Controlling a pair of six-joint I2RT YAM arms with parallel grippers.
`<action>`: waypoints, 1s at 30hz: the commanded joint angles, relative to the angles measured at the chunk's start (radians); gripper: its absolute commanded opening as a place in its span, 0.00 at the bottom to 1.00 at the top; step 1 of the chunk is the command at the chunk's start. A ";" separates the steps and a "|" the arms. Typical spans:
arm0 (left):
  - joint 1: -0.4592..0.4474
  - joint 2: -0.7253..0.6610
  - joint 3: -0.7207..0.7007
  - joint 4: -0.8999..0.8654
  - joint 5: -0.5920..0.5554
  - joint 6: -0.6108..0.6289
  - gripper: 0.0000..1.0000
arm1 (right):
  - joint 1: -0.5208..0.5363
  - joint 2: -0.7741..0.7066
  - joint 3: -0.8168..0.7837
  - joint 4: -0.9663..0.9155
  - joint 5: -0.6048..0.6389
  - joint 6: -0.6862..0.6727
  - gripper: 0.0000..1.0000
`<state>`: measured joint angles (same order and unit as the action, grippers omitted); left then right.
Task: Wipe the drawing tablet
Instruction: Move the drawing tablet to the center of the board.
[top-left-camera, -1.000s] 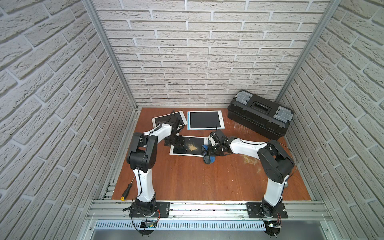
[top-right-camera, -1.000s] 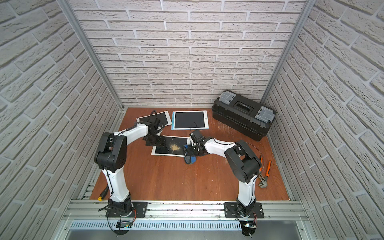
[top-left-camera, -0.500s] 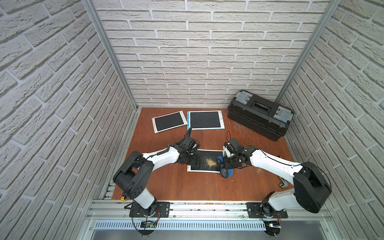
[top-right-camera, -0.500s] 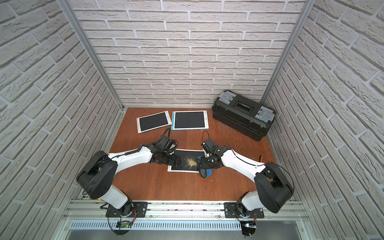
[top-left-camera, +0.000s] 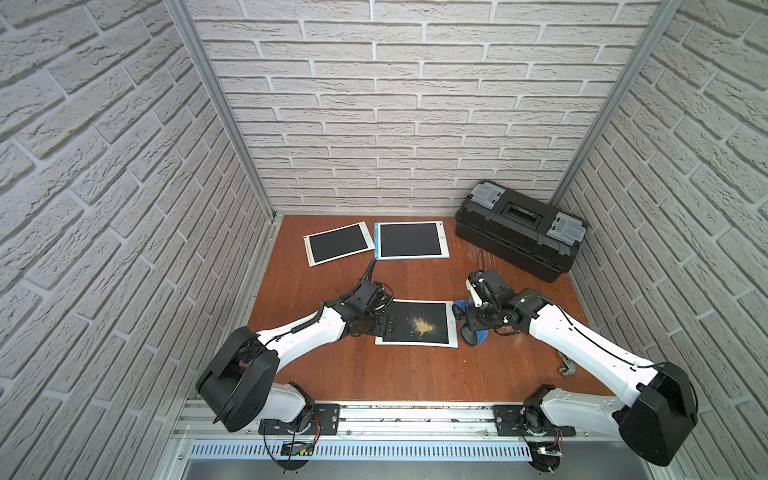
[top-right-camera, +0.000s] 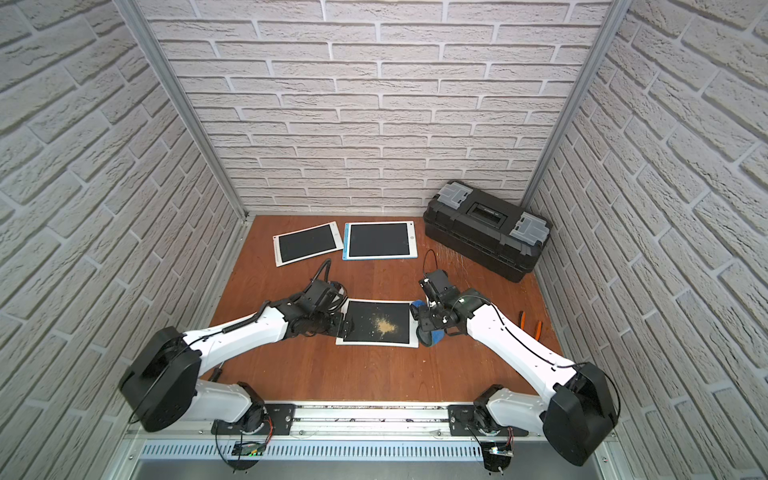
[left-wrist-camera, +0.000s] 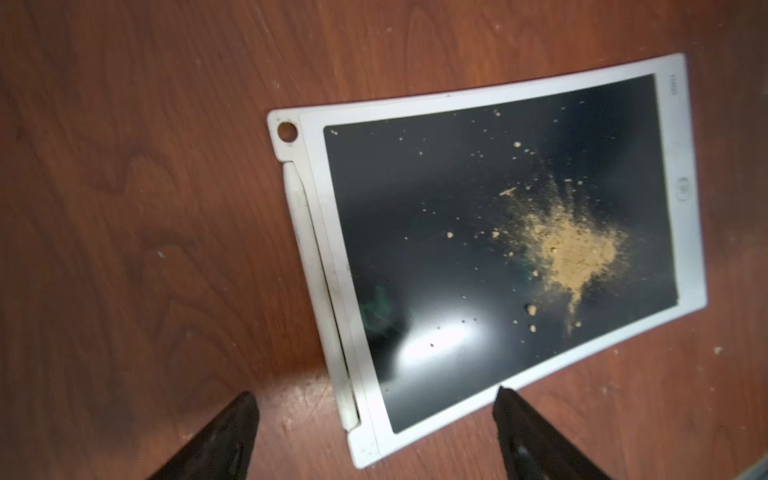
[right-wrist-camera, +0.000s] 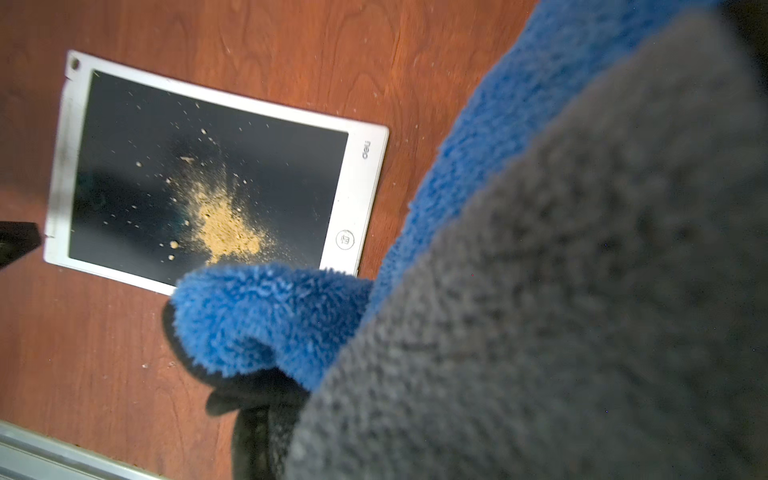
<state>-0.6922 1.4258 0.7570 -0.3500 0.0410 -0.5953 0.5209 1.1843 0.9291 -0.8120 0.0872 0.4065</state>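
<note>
Nearest the front rail, a broad strip of bare tabletop (top-left-camera: 415, 374) lies between the two arm bases. Past it there are three drawing tablets in all, one black toolbox and one cloth.

The dirty drawing tablet (top-left-camera: 419, 316) lies flat in the middle, between the two arms, white-framed and with one heap of tan powder (left-wrist-camera: 569, 253) and scattered crumbs on its dark screen. A white stylus (left-wrist-camera: 316, 291) sits in the slot along its left short edge. The opposite border carries a round button with a bin icon (right-wrist-camera: 345, 240) and a small grey logo (right-wrist-camera: 368, 149) that seems to read "deli".

The left end effector (top-left-camera: 384, 328) has its jaws spread wide with nothing between them, and they straddle the tablet's near-left corner. The right end effector (top-left-camera: 467, 322) is clamped on the blue-and-grey cloth (right-wrist-camera: 266, 316), which hangs just off the tablet's right short edge. Whether it touches the frame cannot be told.

An orange-handled hand tool (top-right-camera: 530, 326) lies near the right wall.

Beyond a stretch of open wood, two clean tablets lie side by side near the back wall: one white-framed and skewed (top-left-camera: 338, 243), one blue-edged and square to the wall (top-left-camera: 411, 240). The toolbox (top-left-camera: 519, 230), with two grey latches, fills the far right corner.
</note>
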 joint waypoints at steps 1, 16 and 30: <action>0.000 0.092 0.064 0.035 -0.026 -0.001 0.89 | 0.004 -0.049 0.031 -0.057 0.055 0.016 0.03; -0.111 0.266 0.213 0.160 0.077 -0.137 0.89 | 0.004 -0.096 0.001 -0.064 -0.015 0.006 0.03; -0.136 0.206 0.198 -0.127 -0.159 0.084 0.60 | 0.092 0.047 -0.015 0.120 -0.311 -0.023 0.03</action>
<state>-0.8215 1.6360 0.9581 -0.4328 -0.0685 -0.5774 0.5892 1.2186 0.9073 -0.7872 -0.1532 0.3882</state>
